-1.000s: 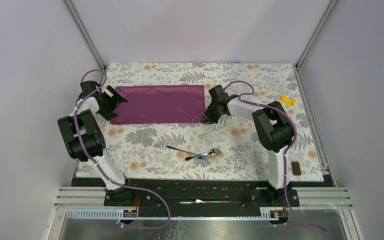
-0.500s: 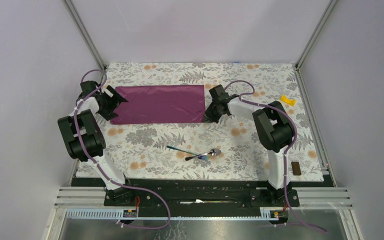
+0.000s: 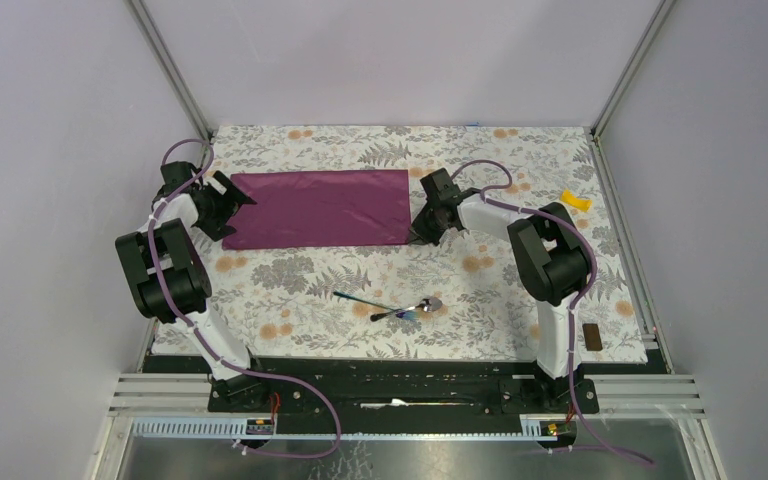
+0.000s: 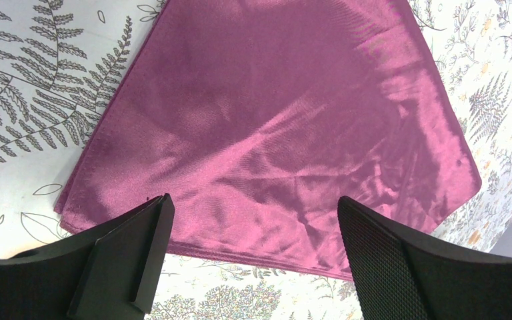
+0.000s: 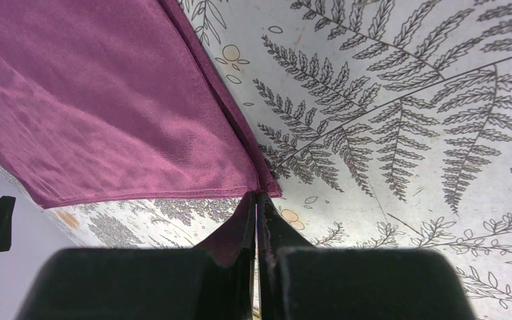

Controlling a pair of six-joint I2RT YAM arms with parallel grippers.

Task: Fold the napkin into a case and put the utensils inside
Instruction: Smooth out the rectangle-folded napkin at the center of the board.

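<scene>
The dark purple napkin (image 3: 320, 207) lies flat as a wide folded rectangle on the far half of the floral tablecloth (image 3: 290, 285). My left gripper (image 3: 228, 212) is open at the napkin's left end, its jaws straddling the near-left edge of the napkin (image 4: 273, 120) in the left wrist view (image 4: 253, 207). My right gripper (image 3: 418, 232) is shut at the napkin's near-right corner, pinching the napkin (image 5: 107, 100) at its tips (image 5: 257, 195). The silver spoon (image 3: 422, 306) and the thin bluish-handled utensil (image 3: 355, 298) lie together on the tablecloth near the front middle, away from both grippers.
A small yellow piece (image 3: 576, 201) lies at the right, beyond the right arm. A small brown block (image 3: 591, 336) sits by the near right edge. Metal frame posts and grey walls border the table.
The right gripper has edged slightly to the right and farther back at the napkin's corner. The left arm, the napkin and the utensils have not visibly moved.
</scene>
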